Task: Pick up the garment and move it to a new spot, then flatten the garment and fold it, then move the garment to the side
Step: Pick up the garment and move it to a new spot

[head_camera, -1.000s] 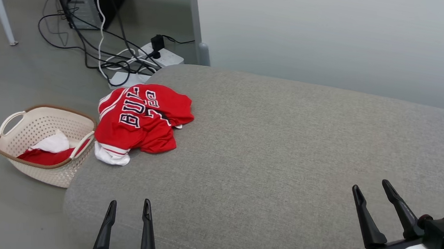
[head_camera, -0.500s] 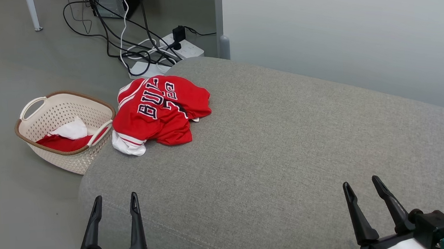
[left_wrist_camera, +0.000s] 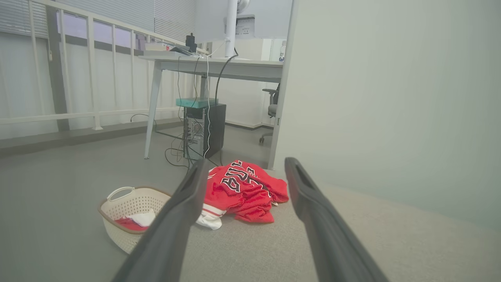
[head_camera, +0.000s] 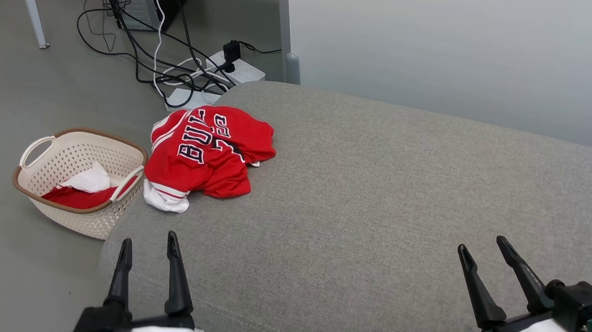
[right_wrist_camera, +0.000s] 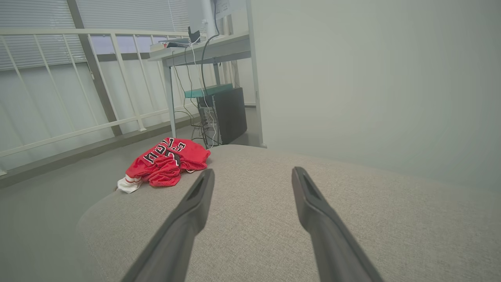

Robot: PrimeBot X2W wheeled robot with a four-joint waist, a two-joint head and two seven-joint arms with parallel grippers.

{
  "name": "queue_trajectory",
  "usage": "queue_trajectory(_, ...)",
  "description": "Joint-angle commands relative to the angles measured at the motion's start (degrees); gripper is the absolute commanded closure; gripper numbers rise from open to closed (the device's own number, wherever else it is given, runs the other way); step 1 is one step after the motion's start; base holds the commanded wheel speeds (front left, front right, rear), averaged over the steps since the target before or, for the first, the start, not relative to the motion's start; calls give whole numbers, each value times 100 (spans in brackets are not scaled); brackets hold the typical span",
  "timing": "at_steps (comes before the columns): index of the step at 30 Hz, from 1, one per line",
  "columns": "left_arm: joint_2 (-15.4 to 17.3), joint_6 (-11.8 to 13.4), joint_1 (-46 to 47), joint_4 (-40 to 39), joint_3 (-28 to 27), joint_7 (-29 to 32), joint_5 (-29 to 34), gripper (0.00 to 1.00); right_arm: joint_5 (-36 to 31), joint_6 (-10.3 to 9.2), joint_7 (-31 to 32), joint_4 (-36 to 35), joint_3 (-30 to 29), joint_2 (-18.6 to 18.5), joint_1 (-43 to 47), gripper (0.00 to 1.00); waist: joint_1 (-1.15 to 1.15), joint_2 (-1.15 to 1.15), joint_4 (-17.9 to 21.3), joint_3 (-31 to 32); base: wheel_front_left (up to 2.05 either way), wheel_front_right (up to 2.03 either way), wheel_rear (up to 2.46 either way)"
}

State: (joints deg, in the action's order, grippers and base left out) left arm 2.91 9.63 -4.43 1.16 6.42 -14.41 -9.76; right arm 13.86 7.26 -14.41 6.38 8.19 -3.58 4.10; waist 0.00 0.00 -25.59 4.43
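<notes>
A crumpled red basketball jersey with black-and-white lettering and a white hem (head_camera: 206, 151) lies on the far left corner of a broad grey woven-fabric cushion (head_camera: 382, 207), with no pincer touching it. The head view takes in both pincers over the cushion's near edge. The left pincer (head_camera: 148, 238) is at its left end and the right pincer (head_camera: 480, 243) is at its right end, each spread wide and holding nothing. That view also shows a cream perforated plastic basket with a brown rim (head_camera: 77, 132) on the floor against the cushion's left side, with red and white cloth in it. A white power strip (head_camera: 237, 71) sits among tangled black and white cables (head_camera: 162, 45) just past the cushion's far left corner. The left wrist view adds a white desk (left_wrist_camera: 219, 64) over a black computer tower (left_wrist_camera: 203, 129) further beyond that corner. There one dark finger (left_wrist_camera: 176, 219) crosses in front of the jersey's edge and the basket's rim. A pale partition wall (head_camera: 449, 46) runs along the cushion's far side.
</notes>
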Motion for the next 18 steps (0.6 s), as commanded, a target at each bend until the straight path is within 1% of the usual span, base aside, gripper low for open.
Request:
queue_trajectory(1, -3, -17, 606, -4, -147, -59, -430, 0, 28, 23, -59, -140, 110, -83, -111, 0, 0, 0, 34, 4, 0, 0, 0)
queue_trajectory(5, -3, -19, 1263, 191, -128, -59, -673, 0, 212, 23, -59, -150, 93, -70, -128, 0, 0, 0, 242, -129, 0, 0, 0)
queue_trajectory(6, -3, -19, 1263, 191, -128, -59, -673, 0, 212, 23, -59, -150, 93, -70, -128, 0, 0, 0, 242, -129, 0, 0, 0)
queue_trajectory(8, -3, 16, 1584, 338, -110, -59, -706, 0, 210, 23, -59, -171, 131, -149, -210, 0, 0, 0, 379, -241, 0, 0, 0)
queue_trajectory(13, -3, 161, 2333, 1113, -188, -59, -726, 0, 195, 23, -59, -253, 194, -385, -494, 0, 0, 0, 778, -615, 0, 0, 0)
queue_trajectory(18, -3, 284, 3043, 1999, -451, -59, -690, 0, 191, 23, -59, -313, 204, -585, -688, 0, 0, 0, 1150, -992, 0, 0, 0)
